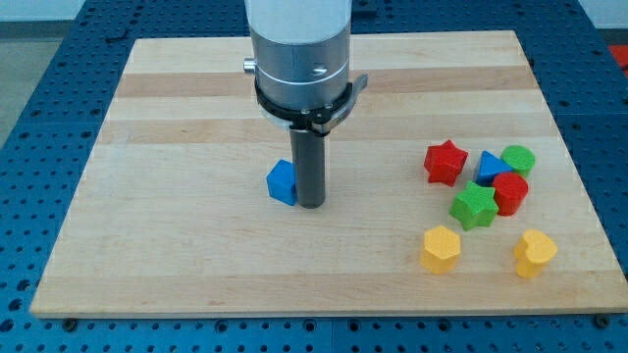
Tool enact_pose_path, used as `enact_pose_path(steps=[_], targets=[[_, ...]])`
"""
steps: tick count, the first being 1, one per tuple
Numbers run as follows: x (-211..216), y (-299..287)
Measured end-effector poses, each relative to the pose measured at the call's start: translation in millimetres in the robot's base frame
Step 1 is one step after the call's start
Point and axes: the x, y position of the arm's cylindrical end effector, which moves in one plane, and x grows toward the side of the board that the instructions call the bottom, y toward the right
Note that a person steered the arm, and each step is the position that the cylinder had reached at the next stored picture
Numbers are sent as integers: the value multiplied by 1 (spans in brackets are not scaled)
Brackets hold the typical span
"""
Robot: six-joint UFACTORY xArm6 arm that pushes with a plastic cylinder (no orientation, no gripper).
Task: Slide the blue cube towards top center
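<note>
The blue cube (282,182) sits on the wooden board (196,98), a little left of the board's middle. My tip (311,204) rests on the board right beside the cube, on its right side and slightly toward the view's bottom, touching or nearly touching it. The rod rises to the arm's grey cylinder (299,49) at the view's top, which hides part of the board behind it.
A cluster lies at the view's right: a red star (444,162), a blue triangle (490,167), a green cylinder (517,160), a red cylinder (510,192), a green star (474,206). A yellow hexagon (441,248) and a yellow heart (534,252) lie lower right.
</note>
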Motion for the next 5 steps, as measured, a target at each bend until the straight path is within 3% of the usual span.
enact_pose_path(steps=[1, 3, 5], targets=[[-9, -15], [-80, -40], [-36, 17]])
